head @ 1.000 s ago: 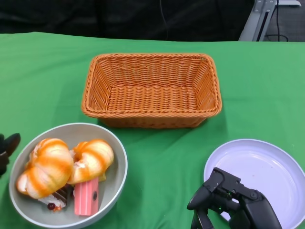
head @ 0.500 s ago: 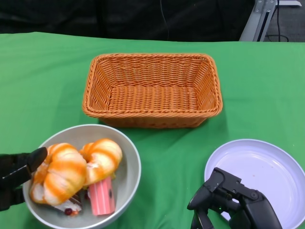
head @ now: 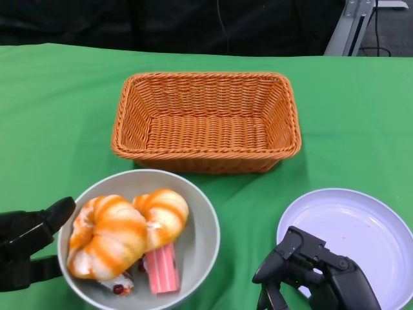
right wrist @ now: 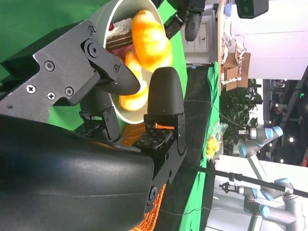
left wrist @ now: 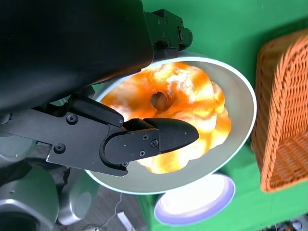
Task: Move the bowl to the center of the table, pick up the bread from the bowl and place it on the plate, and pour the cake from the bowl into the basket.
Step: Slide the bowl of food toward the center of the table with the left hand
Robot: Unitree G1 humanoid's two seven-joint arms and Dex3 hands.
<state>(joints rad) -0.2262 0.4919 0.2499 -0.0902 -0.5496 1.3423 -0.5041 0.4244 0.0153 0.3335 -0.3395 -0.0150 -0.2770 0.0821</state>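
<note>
Green tablecloth (head: 58, 110) underfoot, wicker basket (head: 205, 121) at the far middle. Near left, grey bowl (head: 200, 226) with two orange-striped bread rolls (head: 110, 236) and pink cake (head: 161, 270). Left hand (head: 29, 248) touching the bowl's rim; grip unclear. Right hand (head: 310, 274) beside white plate (head: 352, 226), fingers nearly closed, holding nothing.
</note>
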